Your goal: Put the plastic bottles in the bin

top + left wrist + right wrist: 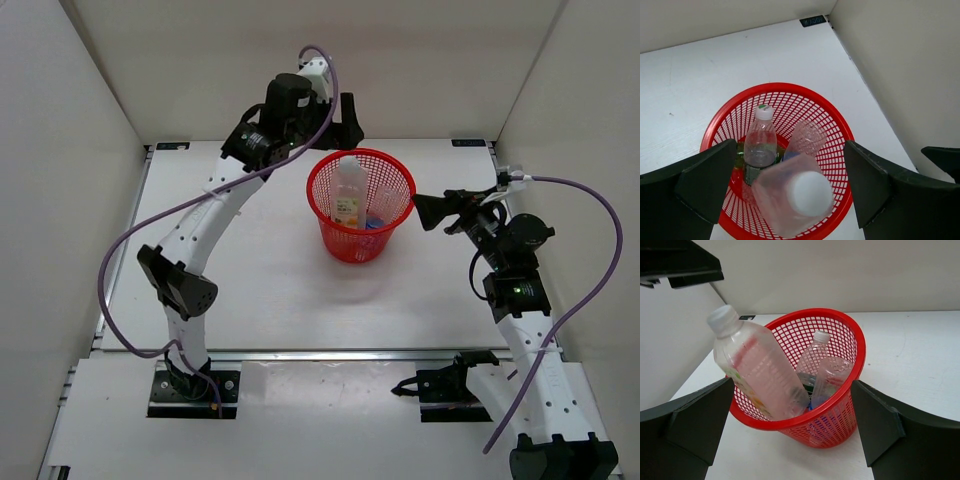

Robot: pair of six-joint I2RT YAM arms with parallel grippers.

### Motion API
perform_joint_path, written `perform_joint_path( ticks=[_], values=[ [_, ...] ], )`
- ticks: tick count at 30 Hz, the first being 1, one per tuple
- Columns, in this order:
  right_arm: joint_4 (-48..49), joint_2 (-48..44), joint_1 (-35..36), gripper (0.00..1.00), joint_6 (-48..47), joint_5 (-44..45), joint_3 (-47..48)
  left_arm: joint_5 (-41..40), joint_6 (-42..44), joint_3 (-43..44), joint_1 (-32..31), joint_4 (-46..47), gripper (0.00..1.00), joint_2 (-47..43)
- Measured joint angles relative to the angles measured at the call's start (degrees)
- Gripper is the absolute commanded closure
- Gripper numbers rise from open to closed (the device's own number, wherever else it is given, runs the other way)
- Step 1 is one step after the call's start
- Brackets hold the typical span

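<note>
At frame centre, we saw the white bottle (349, 190) leaning inside the bin (355, 245); left gripper (790, 165) and right gripper (425, 212) gaped wide, empty.

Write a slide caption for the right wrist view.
Cloudy white plastic bottle leaning in a round red plastic mesh basket beside two clear plastic bottles.

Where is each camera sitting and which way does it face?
Top external: above, behind the robot, looking down at the table; left arm, right arm, left hand, right hand show.
Left wrist: above the bin, looking down into it; own fingers.
Right wrist: beside the bin, looking across at it; own fingers.
Shared: all see the white bottle in the bin.
</note>
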Motion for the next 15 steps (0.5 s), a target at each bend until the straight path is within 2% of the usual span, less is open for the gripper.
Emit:
perform_joint_path(
  ticks=[5,9,11,15],
  values=[
    [-2.64,1.05,-0.28,0.01,0.46,0.07,0.44,1.22,-2.23,2.03,4.22,-0.83,0.02,-1.25],
    [-10.51,3.32,-3.37,0.01,0.31,1.90,2.91,-4.98,-3.69,0.24,8.57,-3.21,0.02,-5.25],
    [-17.25,4.61,-6.51,0.01,0.13,4.11,5.57,-8.74,-5.01,-6.23,12.37,-5.20,0.01,-10.25],
    [-30.29,8.37,-15.72,0.01,-2.08,6.91,11.15,-17.97,-7.76,-29.27,24.39,-7.58,0.02,-22.53]
  ],
)
